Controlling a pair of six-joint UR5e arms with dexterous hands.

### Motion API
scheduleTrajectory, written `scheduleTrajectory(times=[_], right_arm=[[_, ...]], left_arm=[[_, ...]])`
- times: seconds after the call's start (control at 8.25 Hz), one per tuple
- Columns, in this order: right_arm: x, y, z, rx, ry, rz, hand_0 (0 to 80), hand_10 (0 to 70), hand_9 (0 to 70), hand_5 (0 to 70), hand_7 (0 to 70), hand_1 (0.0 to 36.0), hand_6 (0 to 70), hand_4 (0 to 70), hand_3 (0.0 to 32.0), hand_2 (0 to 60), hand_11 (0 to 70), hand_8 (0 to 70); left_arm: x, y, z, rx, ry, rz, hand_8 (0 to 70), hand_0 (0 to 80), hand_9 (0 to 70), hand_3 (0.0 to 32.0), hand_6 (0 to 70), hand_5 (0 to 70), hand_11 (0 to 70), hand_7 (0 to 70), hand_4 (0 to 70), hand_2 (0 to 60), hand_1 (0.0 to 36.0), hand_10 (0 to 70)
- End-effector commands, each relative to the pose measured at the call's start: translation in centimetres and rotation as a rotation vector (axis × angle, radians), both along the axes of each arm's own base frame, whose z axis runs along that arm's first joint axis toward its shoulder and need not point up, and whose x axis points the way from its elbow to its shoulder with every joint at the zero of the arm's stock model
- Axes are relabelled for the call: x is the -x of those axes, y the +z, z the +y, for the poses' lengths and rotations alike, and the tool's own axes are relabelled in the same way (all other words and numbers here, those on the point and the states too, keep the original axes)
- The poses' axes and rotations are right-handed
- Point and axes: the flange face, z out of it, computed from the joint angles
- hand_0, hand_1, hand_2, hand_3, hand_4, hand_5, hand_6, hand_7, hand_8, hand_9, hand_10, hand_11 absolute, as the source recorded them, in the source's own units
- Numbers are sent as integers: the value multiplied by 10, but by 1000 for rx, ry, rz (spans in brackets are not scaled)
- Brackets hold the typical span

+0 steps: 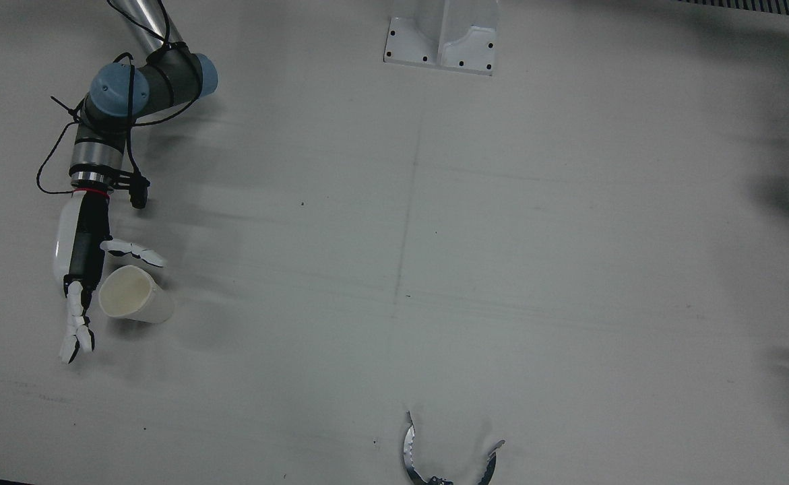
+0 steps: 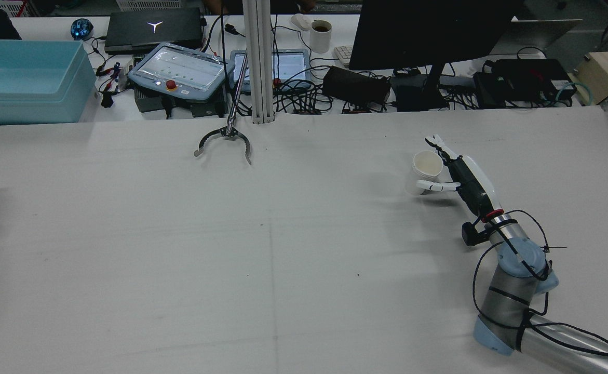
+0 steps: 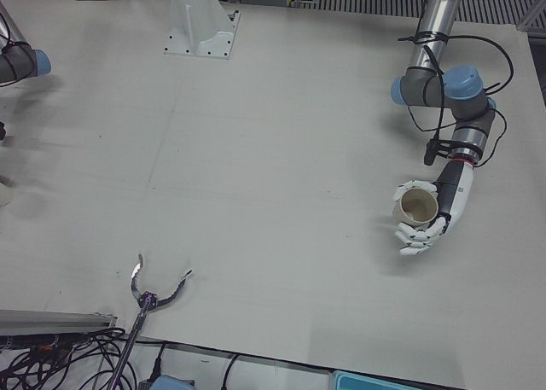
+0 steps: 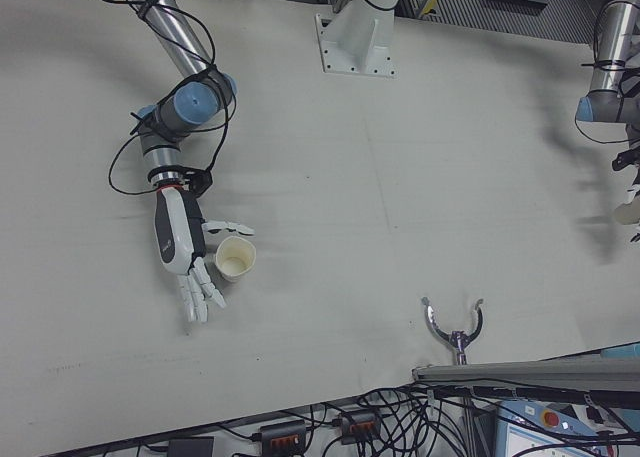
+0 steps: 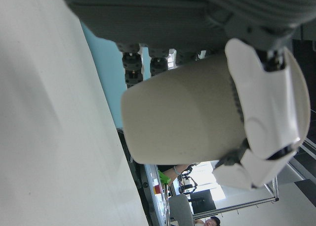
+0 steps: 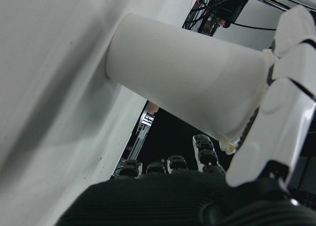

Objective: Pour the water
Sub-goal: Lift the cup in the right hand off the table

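Cup point(image 1: 131, 301) stands on the counter point(image 1: 434, 236) at 8 o'clock in the front view, mouth up. It sits in the crook of the right hand point(image 1: 81, 269). That hand is spread, not grasping: the thumb reaches past the cup at its 12 o'clock, and the straight fingers point(image 1: 76, 330) run along its 9 o'clock side. From the right hand view I can't tell for sure whether the thumb touches the rim.

Second cup point(image 3: 415, 206) is at 3 o'clock in the left-front view, wrapped by the curled left hand point(image 3: 431, 219). The left hand view shows it clear of the surface.

The counter is plain light grey with a faint seam down the middle. A white pedestal base point(image 1: 441, 40) sits at 12 o'clock and a metal grabber claw point(image 1: 448, 458) at 6 o'clock.

Rear view, beyond the far edge: blue bin point(image 2: 23, 78), laptop point(image 2: 153, 28), control pendant point(image 2: 179, 70), mug point(image 2: 320, 35), monitor point(image 2: 428, 31) and tangled cables point(image 2: 304, 101).
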Motion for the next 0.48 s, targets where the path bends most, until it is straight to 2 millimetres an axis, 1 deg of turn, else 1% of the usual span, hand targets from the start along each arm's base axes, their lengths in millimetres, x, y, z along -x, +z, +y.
scheduleTrajectory(times=[0.0,0.12,0.24,0.36], right_arm=[[14,-1,-10,6,-1,9,468,34,0,239,25,144,49,161,0,160,61,0],[20,-2,-7,4,-9,14,469,39,0,257,27,144,48,168,0,158,67,0],[23,-3,-5,3,-15,12,469,41,0,259,26,144,47,177,0,160,70,0],[23,-3,-5,3,-16,12,470,43,0,289,21,141,42,232,0,169,71,0]], left_arm=[[1,2,1,1,0,-3,175,480,257,0,312,700,227,413,385,600,360,145],[0,1,1,1,0,-3,175,481,257,0,312,700,227,411,384,600,360,145],[0,1,0,1,0,-3,175,478,256,0,311,700,227,409,381,600,360,145],[1,2,1,3,0,-4,174,480,256,0,311,700,227,408,383,600,360,145]])
